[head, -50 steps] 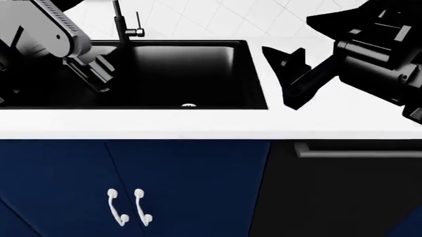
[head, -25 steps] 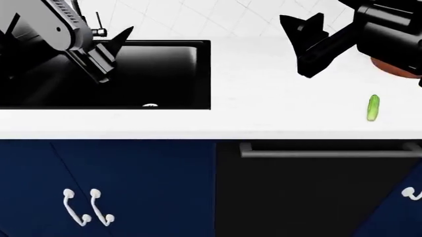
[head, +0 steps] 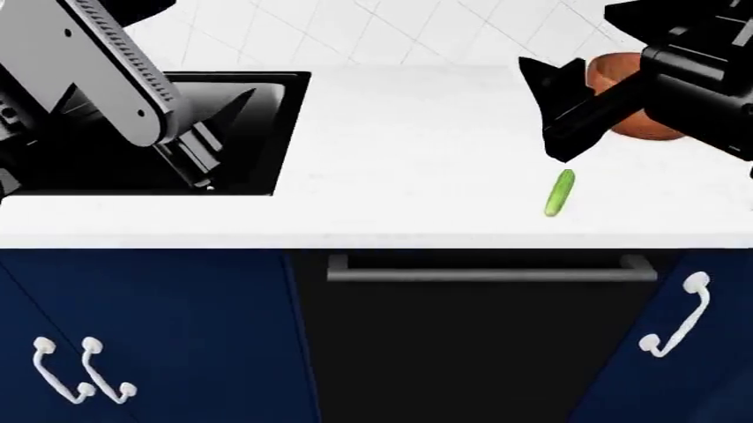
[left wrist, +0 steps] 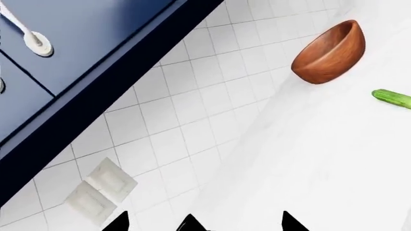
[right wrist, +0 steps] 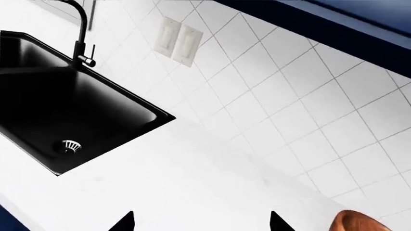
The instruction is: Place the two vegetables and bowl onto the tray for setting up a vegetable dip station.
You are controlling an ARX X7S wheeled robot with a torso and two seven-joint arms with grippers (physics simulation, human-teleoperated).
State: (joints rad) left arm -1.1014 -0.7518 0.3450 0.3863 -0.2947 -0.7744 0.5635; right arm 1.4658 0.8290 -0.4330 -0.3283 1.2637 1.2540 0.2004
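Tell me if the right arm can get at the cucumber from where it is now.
Probably yes. The cucumber lies alone on open counter, just below the right end effector in the head view, with nothing between them; the bowl sits farther back.

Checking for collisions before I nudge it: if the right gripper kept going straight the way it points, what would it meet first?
Probably the bare white countertop, then the tiled wall behind it. The right gripper aims past the sink, and the bowl sits off to one side. Depth is unclear.
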